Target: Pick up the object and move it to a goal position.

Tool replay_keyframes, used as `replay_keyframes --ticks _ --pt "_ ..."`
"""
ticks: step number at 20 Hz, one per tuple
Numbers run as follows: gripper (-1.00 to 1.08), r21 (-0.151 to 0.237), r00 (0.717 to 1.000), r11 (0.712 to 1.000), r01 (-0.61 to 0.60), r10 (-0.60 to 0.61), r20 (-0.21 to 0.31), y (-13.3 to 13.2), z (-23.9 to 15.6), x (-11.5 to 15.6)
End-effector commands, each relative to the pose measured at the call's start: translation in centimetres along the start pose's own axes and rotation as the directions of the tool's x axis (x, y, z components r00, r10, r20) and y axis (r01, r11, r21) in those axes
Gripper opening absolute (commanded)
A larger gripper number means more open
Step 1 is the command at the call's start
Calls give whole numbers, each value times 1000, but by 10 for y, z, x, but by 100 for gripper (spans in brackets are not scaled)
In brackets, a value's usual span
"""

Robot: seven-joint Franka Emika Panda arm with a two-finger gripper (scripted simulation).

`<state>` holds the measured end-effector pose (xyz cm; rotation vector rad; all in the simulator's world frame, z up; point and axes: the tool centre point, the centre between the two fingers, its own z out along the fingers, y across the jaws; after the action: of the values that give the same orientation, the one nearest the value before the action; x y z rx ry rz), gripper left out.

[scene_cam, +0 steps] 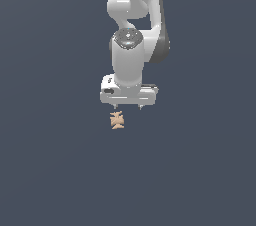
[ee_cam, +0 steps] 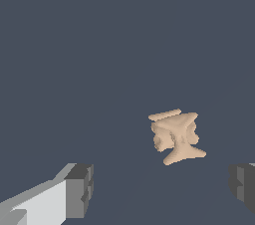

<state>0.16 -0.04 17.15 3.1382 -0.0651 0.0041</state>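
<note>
The object is a tiny peach-tan lumpy thing with a jagged outline, lying on the dark grey floor. In the exterior view it sits just below my white gripper, under its right fingertip. My gripper is open and empty, with its fingers spread wide. In the wrist view the object lies ahead of the gap between the two dark finger pads, nearer to the right pad. The gripper does not touch the object.
The white arm rises above the gripper in the exterior view. A plain dark grey floor surrounds everything.
</note>
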Motion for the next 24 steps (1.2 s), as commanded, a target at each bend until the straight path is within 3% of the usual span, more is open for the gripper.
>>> replay_keyframes --ticks 1,13,24 --pt "100 0 1000 1000 0 0 0 0 0 0" --pt "100 -5 998 999 54 -54 -32 0 -15 9" --pt "100 -5 997 997 78 -78 -25 9 1 7"
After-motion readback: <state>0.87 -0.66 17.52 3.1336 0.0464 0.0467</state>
